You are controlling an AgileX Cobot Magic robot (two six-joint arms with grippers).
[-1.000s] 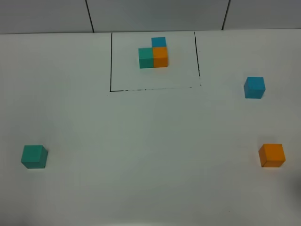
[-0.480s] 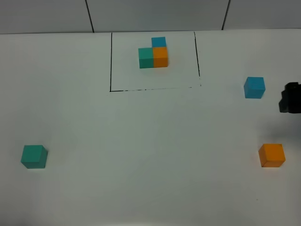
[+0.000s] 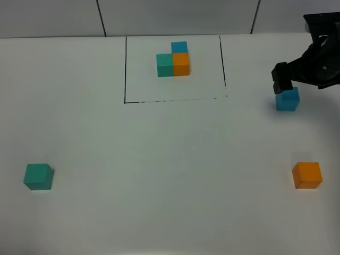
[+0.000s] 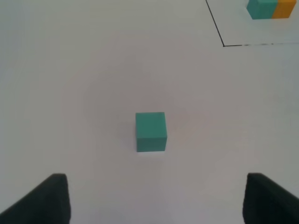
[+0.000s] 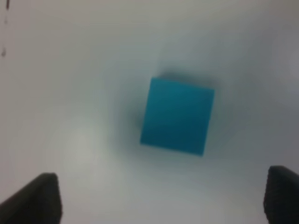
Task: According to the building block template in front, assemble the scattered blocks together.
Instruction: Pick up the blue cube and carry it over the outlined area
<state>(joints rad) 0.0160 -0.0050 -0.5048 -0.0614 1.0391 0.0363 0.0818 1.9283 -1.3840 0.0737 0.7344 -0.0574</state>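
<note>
**Right pincer poised over the blue cube on the white table**

Jaws spread and empty, the right pincer hangs just above the blue cube, a plain matte block at the table's right. The orange cube lies nearer the front and the teal cube far left, where the left pincer, likewise released, faces it untouched. Nothing is joined yet. The first pickup seems in hand: next comes a straight descent and a slight wrist turn, the cube sitting askew to the jaws, toward matching the black-outlined template at the back.
</note>
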